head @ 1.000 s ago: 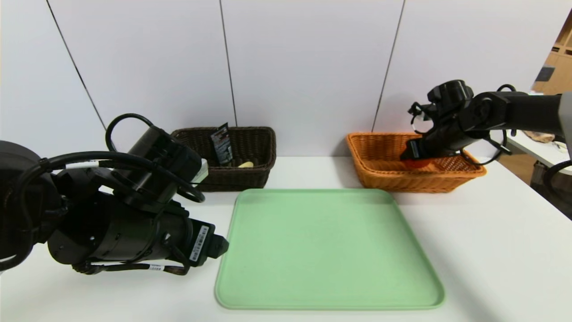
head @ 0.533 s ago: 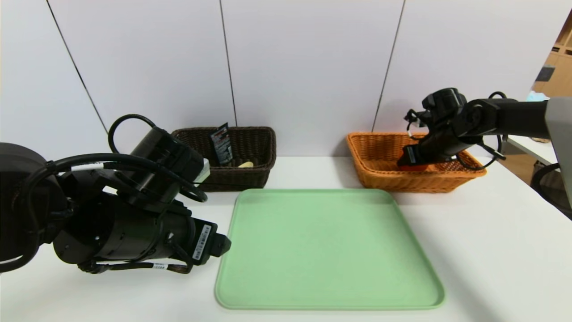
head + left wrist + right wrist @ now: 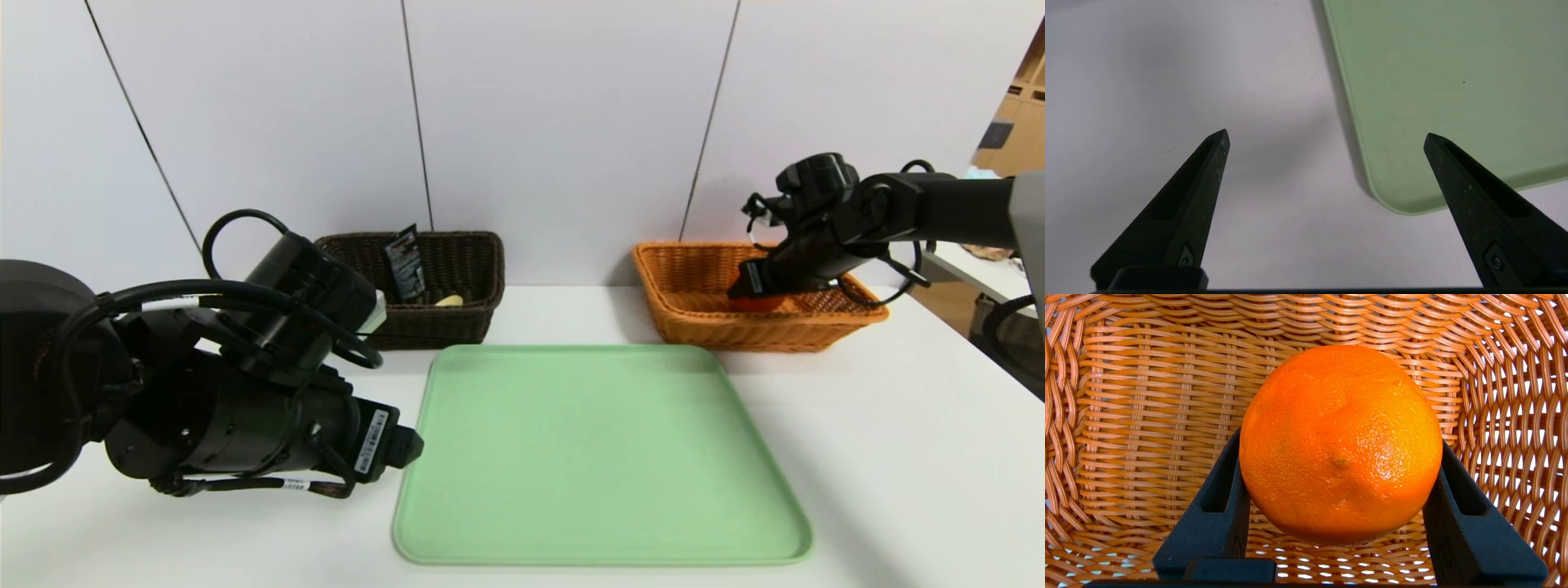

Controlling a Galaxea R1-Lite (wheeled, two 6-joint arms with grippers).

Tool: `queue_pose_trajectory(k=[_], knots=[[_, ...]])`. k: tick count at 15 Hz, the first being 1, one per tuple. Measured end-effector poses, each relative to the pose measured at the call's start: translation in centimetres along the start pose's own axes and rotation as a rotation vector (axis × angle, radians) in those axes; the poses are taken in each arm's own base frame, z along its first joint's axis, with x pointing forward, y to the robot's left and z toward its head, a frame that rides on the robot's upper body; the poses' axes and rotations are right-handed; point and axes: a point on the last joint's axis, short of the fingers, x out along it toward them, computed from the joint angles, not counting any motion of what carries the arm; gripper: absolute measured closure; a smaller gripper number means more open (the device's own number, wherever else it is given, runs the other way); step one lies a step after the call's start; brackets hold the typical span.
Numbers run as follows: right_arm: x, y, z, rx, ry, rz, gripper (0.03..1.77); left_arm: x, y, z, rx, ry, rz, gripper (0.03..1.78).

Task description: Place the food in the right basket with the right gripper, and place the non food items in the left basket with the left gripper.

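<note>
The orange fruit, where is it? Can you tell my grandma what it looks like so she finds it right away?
Find the tan wicker basket beyond the green tray, on the robot's right. There the black right hand grips the fruit between its two fingers. It is round, bright orange and slightly dimpled, smooth-skinned against the woven basket.

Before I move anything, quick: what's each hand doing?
Left hand: open, nothing between its fingers.
Right hand: closed on the orange, in the tan basket.
</note>
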Motion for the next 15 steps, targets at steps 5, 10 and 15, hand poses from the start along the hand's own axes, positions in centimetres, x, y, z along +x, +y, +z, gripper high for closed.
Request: queue_pose_trajectory(k=[5,10,15], knots=[[-0.3,-0.1,0.2,0.001,-0.012,-0.001,0.4,-0.1,0.0,0.0,-0.001,-0.001,0.001,0.12],[-1.5,-0.2,0.5,0.003,-0.031,0.0,0.26,-0.3,0.1,0.0,-0.003,-0.009,-0.002,0.12],[-6.7,-0.4,1.0,0.01,-0.058,0.012,0.18,-1.4,0.4,0.2,-0.006,-0.045,-0.008,0.12]])
